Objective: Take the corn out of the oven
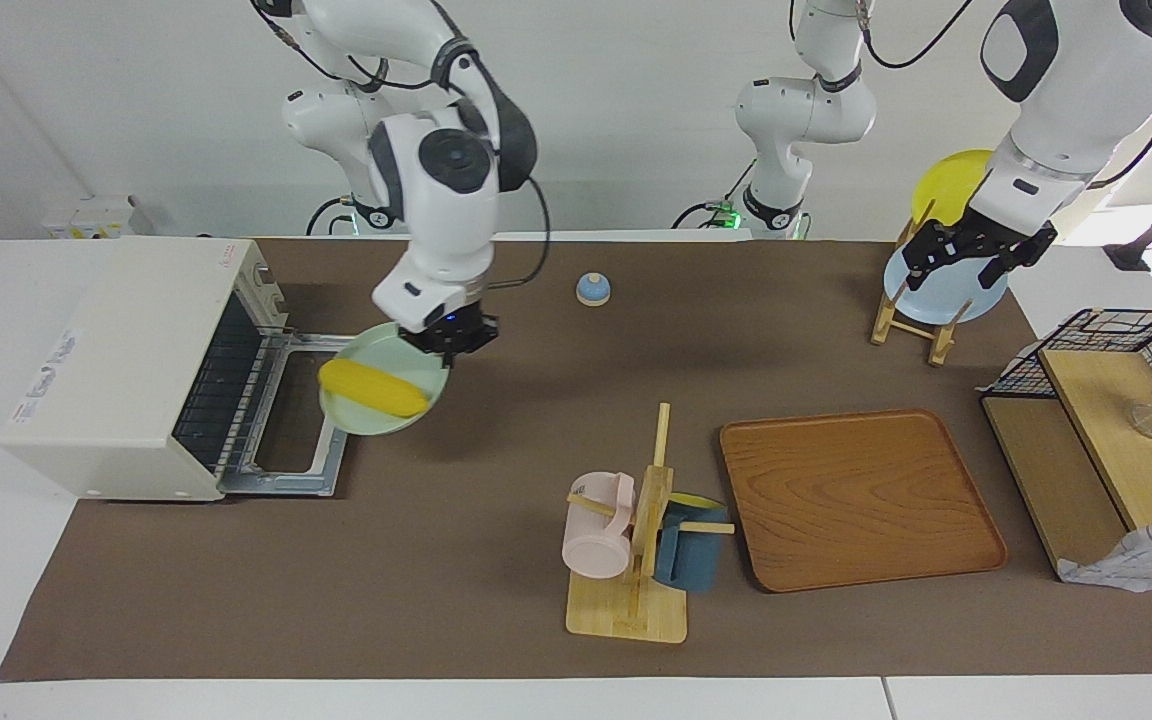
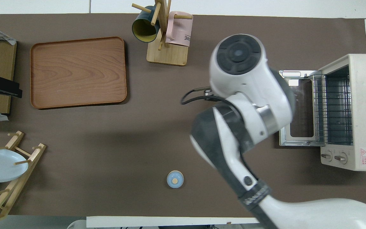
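corn (image 1: 374,388) lies loose on a pale green plate (image 1: 406,415) that the right gripper (image 1: 449,340) carries in the air, over the edge of the oven door (image 1: 288,470) where it meets the brown mat (image 1: 496,430); the fingers are pressed together on the plate's rim at the edge nearest the robots, so the whole plate hangs from one pinch at its edge. that is the main risk as i judge it: nothing holds the cob itself, the plate looks slightly tipped in the facing view, and any tilt or jerk of the wrist could roll the corn off onto the door or the worktop. a thin rim grip could also slip or let the plate swing. the oven (image 1: 126,365) stands open at the right arm's end of the worktop, its door folded flat and its wire rack (image 2: 332,108) bare, so the corn is already out; a low sweep could catch the door. farther from the robots, the mug rack (image 1: 636,540) with its pink mug (image 1: 596,525) and dark blue mug (image 1: 691,555) and the wooden tray (image 1: 856,500) stand in any path toward the left arm's end, and a careless descent could knock them. the left gripper (image 1: 971,262) waits with fingers spread over the wooden box with the wire cage, so a twitch there could nudge it. in the overhead view the right arm hides the plate and corn.
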You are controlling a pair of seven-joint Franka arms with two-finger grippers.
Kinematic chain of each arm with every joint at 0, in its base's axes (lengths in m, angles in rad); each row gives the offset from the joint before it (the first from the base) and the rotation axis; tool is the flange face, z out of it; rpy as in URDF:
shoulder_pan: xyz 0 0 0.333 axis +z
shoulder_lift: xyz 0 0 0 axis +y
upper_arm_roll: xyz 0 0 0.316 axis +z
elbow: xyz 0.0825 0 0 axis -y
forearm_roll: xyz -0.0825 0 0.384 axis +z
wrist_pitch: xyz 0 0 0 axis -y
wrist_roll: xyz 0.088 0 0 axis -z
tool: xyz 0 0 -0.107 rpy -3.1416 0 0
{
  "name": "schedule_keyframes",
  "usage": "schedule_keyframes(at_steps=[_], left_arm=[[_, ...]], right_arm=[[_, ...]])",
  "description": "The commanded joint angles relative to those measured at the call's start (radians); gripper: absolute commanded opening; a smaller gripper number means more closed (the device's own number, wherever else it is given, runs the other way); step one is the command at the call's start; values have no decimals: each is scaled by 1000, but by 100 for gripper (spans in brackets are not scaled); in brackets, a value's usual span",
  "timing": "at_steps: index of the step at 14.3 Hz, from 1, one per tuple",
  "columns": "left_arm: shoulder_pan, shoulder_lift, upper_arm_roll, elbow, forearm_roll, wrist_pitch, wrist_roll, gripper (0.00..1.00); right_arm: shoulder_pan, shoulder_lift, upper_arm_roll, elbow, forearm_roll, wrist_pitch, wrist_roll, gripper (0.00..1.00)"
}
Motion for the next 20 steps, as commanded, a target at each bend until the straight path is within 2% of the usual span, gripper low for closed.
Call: schedule_keyframes(at_steps=[1,2,3,5,6,7,8,10,11,12,13,15,16,18,19,20], left_arm=[[9,-8,-5,2,-1,-13,18,100],[9,-8,-5,2,-1,-13,18,100],[9,-8,-5,2,-1,-13,18,100],[9,-8,-5,2,-1,-13,18,100],[9,-8,-5,2,-1,-13,18,100],[9,-8,-5,2,-1,-13,18,100],[9,-8,-5,2,-1,-13,18,100],[9,-8,-5,2,-1,-13,18,100],[9,-8,-5,2,-1,-13,18,100],[9,-8,-5,2,-1,-13,18,100],[9,-9,-5,2,-1,-28,12,100],[-21,-34,-22,-47,-4,-30,-98,100],[-72,-61,-29,-106,-10,38,-225,100],[-235,-139,-34,-295,-10,227,-542,100],[-297,-137,-34,-335,-10,279,-700,100],[-368,-115,-34,-357,-12,333,-899,100]], right_arm=[[73,296,28,344,50,-40,200,0],[91,370,56,414,52,-11,269,0],[103,413,70,430,52,51,329,0],[134,458,71,424,56,162,409,1],[134,473,73,424,64,196,428,7],[128,476,82,430,85,201,428,22],[128,476,85,446,87,208,428,27],[124,441,75,470,86,190,437,65],[99,377,58,451,75,154,398,62],[8,296,59,367,75,79,270,53],[-40,210,59,290,76,24,144,42],[-120,38,48,4,44,11,13,17],[-169,-19,51,-142,8,67,-9,8],[-252,-100,51,-409,-19,272,-79,2],[-293,-119,51,-500,-37,367,-137,1],[-342,-122,51,-537,-71,405,-199,1]])
